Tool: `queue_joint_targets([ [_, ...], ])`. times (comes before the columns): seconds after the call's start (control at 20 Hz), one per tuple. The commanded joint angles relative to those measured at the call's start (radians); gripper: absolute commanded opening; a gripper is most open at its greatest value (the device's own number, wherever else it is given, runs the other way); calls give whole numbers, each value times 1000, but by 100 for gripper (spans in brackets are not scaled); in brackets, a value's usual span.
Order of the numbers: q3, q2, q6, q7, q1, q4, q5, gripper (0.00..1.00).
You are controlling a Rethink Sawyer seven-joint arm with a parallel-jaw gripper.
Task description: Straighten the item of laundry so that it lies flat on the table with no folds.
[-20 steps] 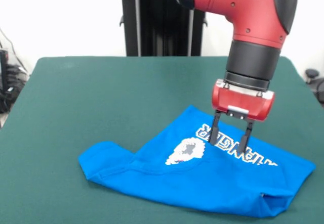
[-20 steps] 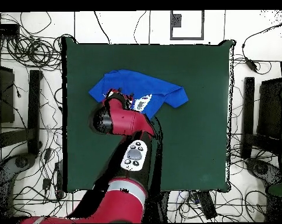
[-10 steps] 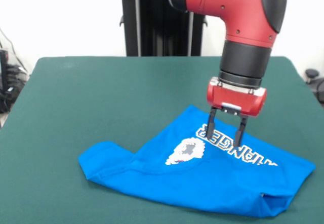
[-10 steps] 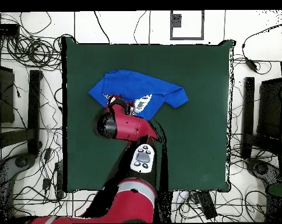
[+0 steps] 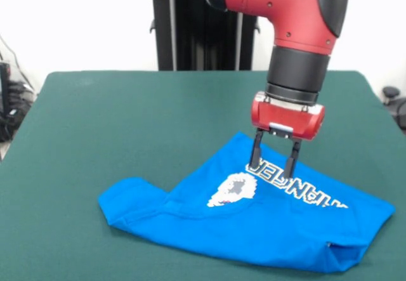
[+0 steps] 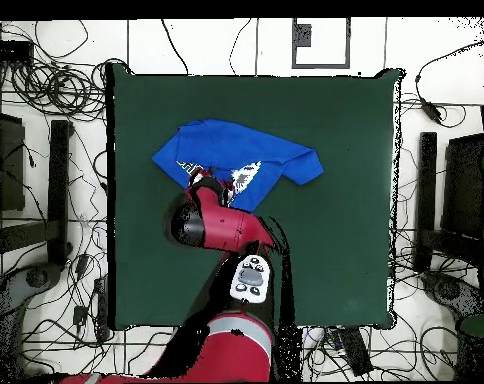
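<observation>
T-shirt (image 5: 254, 214) w/ folds on table (image 5: 127, 116); claw (image 5: 274, 165) open above print, empty — poor pinch could bunch it more.

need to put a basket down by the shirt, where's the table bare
In the overhead view the table is bare right of the blue T-shirt, along the top edge, and at the lower left. It is crowded where the open gripper hangs over the shirt's print and the red arm crosses the bottom middle.
</observation>
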Motion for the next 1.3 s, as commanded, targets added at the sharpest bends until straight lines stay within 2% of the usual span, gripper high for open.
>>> queue_joint_targets([
  [0.05, 119, 54, -102, 184, 13, 111, -45, 100],
  [0.4, 94, 93, -154, 200, 52, 111, -13, 100],
  [1.3, 102, 153, -234, 198, 51, 105, -6, 100],
])
